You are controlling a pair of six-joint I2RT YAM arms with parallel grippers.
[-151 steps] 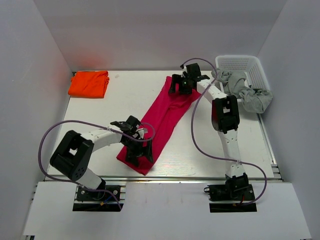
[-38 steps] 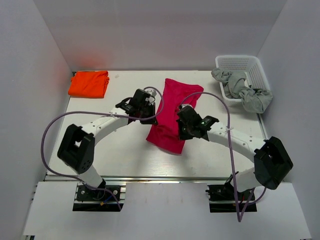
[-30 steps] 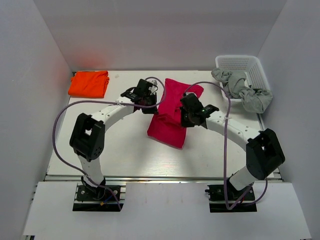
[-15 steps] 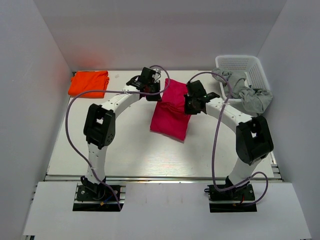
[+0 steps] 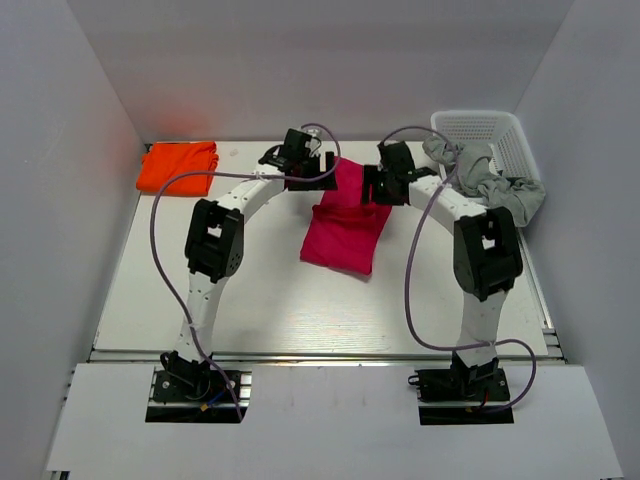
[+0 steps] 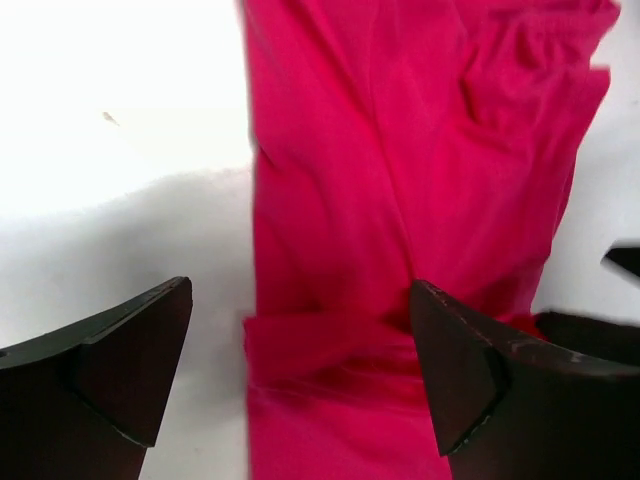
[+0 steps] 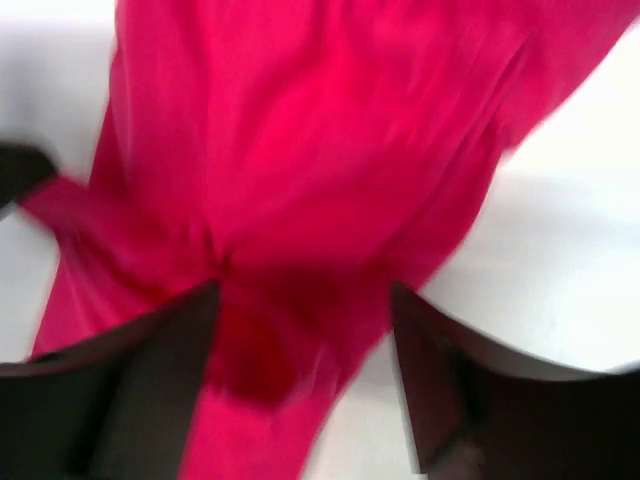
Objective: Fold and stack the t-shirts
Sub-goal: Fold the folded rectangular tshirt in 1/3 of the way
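T-shirts, judged light and limp, are best pinched at a folded edge: orange t-shirt (image 5: 178, 167) folded, far left of the basket (image 5: 510, 130); left gripper (image 6: 300, 295) spread wide, empty; magenta t-shirt (image 5: 340, 235) doubled over, nearer the basket; right gripper (image 7: 300, 300) likewise parted, nothing held.

White table (image 5: 270, 300): flat, pale surface, enclosed by plain white walls (image 5: 300, 60) on the left, far and right sides. White plastic lattice basket (image 5: 500, 125): stands at the far right corner of the table. Grey cloth (image 5: 490, 185): crumpled, lying partly inside the basket and spilling over its near rim.
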